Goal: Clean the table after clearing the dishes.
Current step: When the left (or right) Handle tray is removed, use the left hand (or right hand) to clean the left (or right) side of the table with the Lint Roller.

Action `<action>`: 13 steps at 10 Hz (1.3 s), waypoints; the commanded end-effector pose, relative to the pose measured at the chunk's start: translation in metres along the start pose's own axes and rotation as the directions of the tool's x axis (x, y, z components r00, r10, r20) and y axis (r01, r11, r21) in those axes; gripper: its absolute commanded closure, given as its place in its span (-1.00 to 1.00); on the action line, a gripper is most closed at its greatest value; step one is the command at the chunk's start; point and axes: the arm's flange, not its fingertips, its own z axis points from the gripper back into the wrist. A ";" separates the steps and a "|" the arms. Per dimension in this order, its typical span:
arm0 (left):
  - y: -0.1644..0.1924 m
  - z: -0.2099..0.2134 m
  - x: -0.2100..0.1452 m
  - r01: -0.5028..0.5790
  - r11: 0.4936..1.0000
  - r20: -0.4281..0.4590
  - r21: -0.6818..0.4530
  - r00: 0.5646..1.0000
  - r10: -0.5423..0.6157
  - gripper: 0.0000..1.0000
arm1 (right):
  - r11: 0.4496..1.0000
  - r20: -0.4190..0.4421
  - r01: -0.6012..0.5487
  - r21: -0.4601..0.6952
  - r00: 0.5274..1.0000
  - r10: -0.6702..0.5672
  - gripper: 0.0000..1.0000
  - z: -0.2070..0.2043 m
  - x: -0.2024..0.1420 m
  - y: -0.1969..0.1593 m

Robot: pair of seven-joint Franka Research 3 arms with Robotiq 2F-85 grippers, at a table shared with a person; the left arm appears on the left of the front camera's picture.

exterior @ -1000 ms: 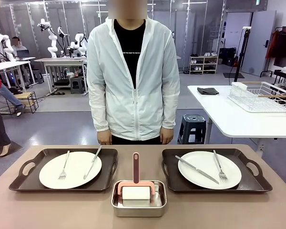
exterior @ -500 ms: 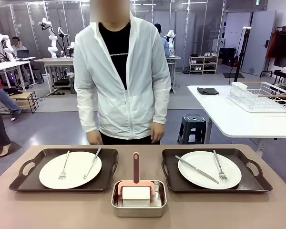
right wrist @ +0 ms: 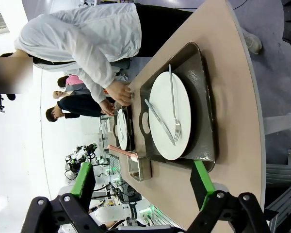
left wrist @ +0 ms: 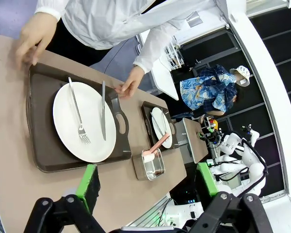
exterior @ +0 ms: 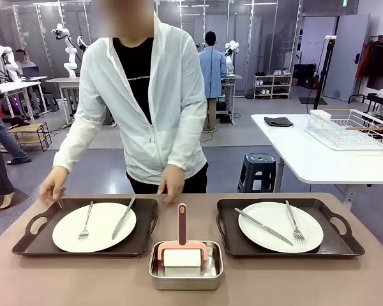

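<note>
left gripper: jaws wide apart, nothing between them, hanging above the near left part of the table
table: plain taupe top, carrying two trays and a pan in a row
person's hand at the left: fingers curled down at the far left corner of the left tray; cannot tell if it grips the rim
left tray: dark brown, handled, toward the table's left edge, holding one plate
left plate: round, white, in the middle of the left tray
left fork: lies on the left half of the left plate, tines toward the near edge
left knife: lies on the right half of the left plate, its handle reaching past the far rim
person's other hand: lowered at the far right corner of the left tray, by its handle
steel pan: small, rectangular, near the table's near edge, between the trays
white pad: sits inside the steel pan
pink handle: rises from the white pad and sticks out over the pan's far rim
right tray: dark brown, handled, toward the table's right edge, holding one plate
right plate: round, white, centred in the right tray
right knife: lies slantwise on the left half of the right plate
right fork: lies on the right half of the right plate, tines nearward
right gripper: jaws spread wide, empty, above the table's near right part
</note>
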 end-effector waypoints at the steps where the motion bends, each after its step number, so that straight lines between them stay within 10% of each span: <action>1: -0.001 0.002 0.000 0.001 1.000 -0.002 -0.004 1.000 -0.001 -1.00 | 1.000 0.003 -0.005 0.002 1.000 0.005 -1.00 0.001 -0.002 0.004; 13: -0.001 0.002 0.000 0.001 1.000 -0.002 -0.004 1.000 -0.001 -1.00 | 1.000 0.003 -0.005 0.002 1.000 0.005 -1.00 0.001 -0.002 0.004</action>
